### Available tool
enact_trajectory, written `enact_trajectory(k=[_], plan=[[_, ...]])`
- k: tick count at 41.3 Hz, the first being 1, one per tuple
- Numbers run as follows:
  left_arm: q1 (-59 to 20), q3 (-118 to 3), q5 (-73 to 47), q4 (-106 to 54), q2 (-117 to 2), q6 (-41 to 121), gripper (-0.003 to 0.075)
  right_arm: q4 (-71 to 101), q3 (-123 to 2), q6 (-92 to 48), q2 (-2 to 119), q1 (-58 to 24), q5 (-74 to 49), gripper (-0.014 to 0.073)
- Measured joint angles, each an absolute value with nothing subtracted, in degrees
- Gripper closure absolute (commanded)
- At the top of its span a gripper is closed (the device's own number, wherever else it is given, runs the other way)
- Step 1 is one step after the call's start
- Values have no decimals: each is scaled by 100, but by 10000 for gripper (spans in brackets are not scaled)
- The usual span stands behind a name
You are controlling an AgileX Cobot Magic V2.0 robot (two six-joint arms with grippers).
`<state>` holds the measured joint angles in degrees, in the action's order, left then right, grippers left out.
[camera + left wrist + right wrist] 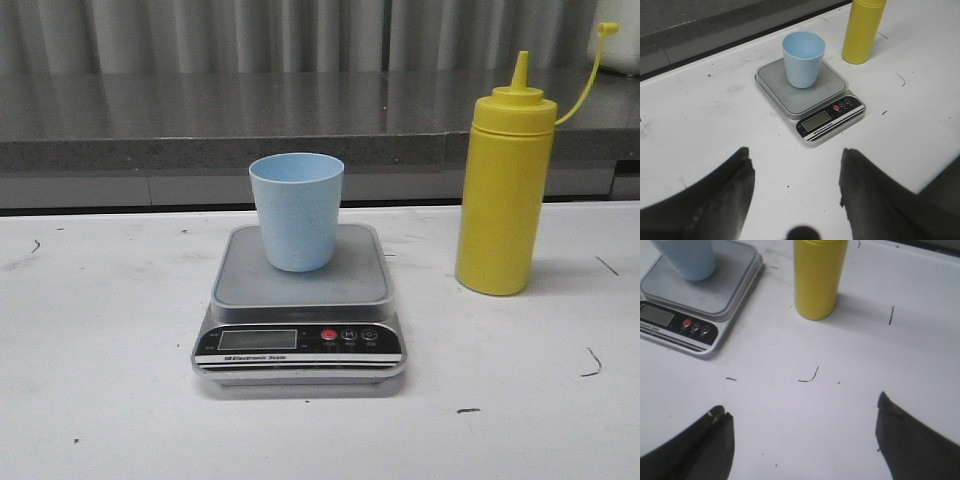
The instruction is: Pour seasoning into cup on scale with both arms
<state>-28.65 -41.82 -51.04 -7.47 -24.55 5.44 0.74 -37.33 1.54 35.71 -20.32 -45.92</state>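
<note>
- My left gripper [795, 185] is partly open with nothing between its fingers, hanging over bare counter [90, 400] short of the scale [300, 310].
- My right gripper [805, 440] is wide open and empty, over the counter short of the bottle [505, 190].
- The cup [296, 210] stands upright on the grey platform of the scale, toward its back edge, mouth up and, from my left wrist view, empty inside.
- The bottle stands upright on the counter at about 3 o'clock from the cup, apart from the scale, with its nozzle uncovered and the cap [606, 29] dangling on its strap at roughly 2 to 3 o'clock from the nozzle.
- I judge nothing is begun: the step in hand is reaching for the bottle with my right gripper.
- To do it well, I would close on the bottle's middle, below the shoulder, squarely from the side so it does not tip or skid.
- I would grip gently, since a squeeze bottle may squirt early.
- My left gripper could steady the cup, but lightly, as pressing on it would likely disturb the reading.
- The display shows no digits I can read.
</note>
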Motion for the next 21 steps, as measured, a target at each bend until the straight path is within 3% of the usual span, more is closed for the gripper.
enact_trajectory(k=[10,13,21], plan=[[-2865,-4182,-5104,-747,-2455,544,346,381,-4132,0,3571,-2075,-5084,1],[-2865,-4182,-5104,-747,-2455,544,346,414,-4132,0,3568,-2075,-5060,41],[-2865,-4182,-5104,-747,-2455,544,346,449,-4137,0,3559,-2075,-4819,387]])
